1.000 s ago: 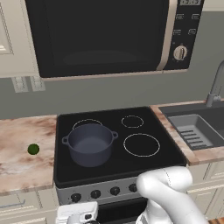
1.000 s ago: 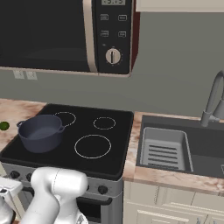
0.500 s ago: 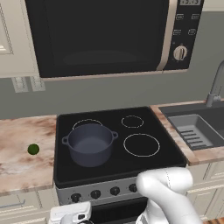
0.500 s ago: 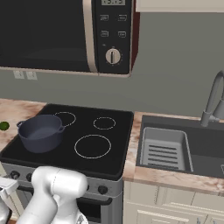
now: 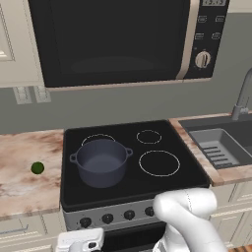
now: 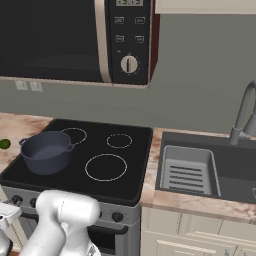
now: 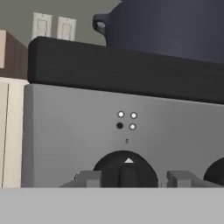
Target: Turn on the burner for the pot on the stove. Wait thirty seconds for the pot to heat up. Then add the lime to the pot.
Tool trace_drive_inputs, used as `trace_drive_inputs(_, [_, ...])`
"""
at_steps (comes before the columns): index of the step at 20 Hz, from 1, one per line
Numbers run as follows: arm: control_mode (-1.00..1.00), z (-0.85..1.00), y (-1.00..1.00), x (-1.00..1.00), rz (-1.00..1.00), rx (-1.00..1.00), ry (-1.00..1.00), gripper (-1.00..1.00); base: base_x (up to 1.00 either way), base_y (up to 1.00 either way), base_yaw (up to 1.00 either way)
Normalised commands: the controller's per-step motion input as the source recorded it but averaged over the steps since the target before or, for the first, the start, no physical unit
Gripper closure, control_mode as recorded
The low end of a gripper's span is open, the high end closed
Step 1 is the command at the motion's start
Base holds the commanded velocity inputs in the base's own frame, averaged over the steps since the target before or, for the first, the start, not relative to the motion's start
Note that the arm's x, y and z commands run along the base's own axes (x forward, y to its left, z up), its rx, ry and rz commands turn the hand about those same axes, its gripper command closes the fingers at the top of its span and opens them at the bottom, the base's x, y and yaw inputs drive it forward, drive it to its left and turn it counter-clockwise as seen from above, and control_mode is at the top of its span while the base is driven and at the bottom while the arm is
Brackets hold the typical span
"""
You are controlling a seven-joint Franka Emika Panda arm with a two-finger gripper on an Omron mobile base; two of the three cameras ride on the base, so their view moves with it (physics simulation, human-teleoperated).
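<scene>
A: Where are we?
B: First step, lighting the burner. The stove (image 5: 172, 184) carries the pot (image 5: 101, 161) on its front-left ring, dark grey-blue and lidless.
A: And the gripper (image 7: 134, 178)?
B: At the leftmost knob (image 7: 124, 170), a finger on either side; whether it's actually pinching, I can't tell. I'd say next comes clamping and twisting.
A: The lime (image 5: 37, 168)?
B: Small, dark green, on the counter (image 5: 19, 189), left of the stove.

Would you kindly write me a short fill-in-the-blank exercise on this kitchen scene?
1. The pot stands on the black ____.
2. The lime lies on the marble counter to the ____ of the stove, as the base cameras see it.
3. In the hand view the gripper faces a round black ____ on the steel front.

Missing words: stove; left; knob
</scene>
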Motion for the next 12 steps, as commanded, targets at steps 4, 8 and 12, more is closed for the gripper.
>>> trace_drive_inputs(4, [-1.0,0.0,-0.23,0.0,0.0,0.0,0.0,-1.0,0.0,0.0,0.0])
trace_drive_inputs(8, [-1.0,0.0,-0.24,0.0,0.0,0.0,0.0,-1.0,0.0,0.0,0.0])
trace_drive_inputs(12, [-1.0,0.0,0.02,0.2,0.0,0.0,0.0,-1.0,0.0,0.0,0.0])
